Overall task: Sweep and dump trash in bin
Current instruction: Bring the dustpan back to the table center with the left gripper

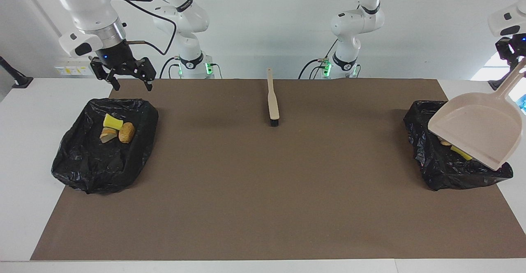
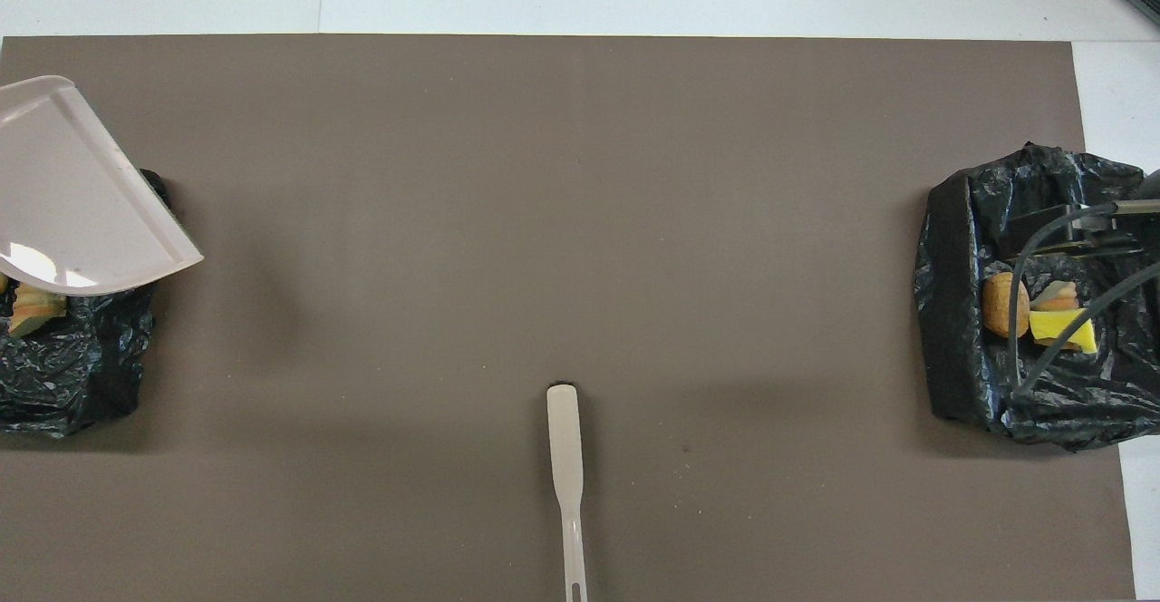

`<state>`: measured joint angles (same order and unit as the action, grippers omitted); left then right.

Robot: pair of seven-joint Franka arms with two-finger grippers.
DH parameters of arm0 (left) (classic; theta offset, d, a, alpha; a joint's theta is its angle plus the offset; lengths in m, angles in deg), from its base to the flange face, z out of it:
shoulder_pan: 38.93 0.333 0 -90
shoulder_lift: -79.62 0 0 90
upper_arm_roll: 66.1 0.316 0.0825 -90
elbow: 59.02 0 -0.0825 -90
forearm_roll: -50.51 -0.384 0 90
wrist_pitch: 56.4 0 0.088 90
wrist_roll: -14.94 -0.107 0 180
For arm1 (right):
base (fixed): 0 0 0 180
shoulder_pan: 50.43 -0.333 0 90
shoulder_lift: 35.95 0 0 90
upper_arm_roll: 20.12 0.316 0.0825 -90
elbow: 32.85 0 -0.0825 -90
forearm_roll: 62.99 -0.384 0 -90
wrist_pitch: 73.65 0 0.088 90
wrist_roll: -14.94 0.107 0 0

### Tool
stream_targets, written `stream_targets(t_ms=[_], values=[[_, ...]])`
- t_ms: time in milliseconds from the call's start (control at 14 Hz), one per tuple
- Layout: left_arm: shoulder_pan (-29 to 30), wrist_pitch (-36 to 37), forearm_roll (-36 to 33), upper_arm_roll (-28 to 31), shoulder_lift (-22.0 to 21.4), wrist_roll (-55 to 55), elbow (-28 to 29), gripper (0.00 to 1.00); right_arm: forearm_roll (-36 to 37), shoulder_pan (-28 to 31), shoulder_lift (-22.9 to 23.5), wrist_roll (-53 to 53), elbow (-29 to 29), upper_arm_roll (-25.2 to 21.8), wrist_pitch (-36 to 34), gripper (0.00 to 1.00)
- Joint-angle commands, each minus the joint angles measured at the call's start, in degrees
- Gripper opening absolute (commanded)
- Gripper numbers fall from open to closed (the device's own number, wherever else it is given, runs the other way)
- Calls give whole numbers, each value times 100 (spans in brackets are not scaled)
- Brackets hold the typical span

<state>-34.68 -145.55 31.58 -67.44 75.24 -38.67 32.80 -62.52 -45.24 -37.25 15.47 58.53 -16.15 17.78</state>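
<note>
Three scraps of trash (image 1: pixel 116 129) lie in the bin by the right arm (image 1: pixel 82 170) in the facing view. More scraps (image 1: pixel 462 153) peep from under the dustpan (image 1: pixel 476 131), which hangs tilted, mouth down, over the bin by the left arm (image 1: pixel 452 174). No scrap shows on the brown mat (image 1: pixel 263 190), so I judge the sweeping and dumping done. Only setting the dustpan down seems left.

The left pincer (image 1: pixel 517 59) is raised over the surface's left-arm end, closed narrow on the dustpan's handle. The right pincer (image 1: pixel 129 79) hovers wide and empty over the robot-near rim of its bin, waiting. The brush (image 1: pixel 272 100) lies loose mid-mat, near the robots.

From overhead, the dustpan covers most of the bin by the left arm, with one scrap showing at its edge. The right arm's cables cross its bin over the scraps. The left pincer is out of sight.
</note>
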Motion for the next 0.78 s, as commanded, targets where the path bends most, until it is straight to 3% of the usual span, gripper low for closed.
stream_targets(t_ms=[0,285,499,713], values=[[-564,-14,406,72,-449,1208,678,0,-73,96,-81,78,72,60,-91,100],[-1582,-215,1039,72,-327,3097,1012,0,-82,96,-81,87,72,51,-108,100],[-2330,-1109,1662,72,-230,4802,1468,0,-73,96,-81,87,72,51,-178,100],[-2657,-1630,2313,72,-19,5370,1558,0,-64,96,-81,78,72,51,-178,100]])
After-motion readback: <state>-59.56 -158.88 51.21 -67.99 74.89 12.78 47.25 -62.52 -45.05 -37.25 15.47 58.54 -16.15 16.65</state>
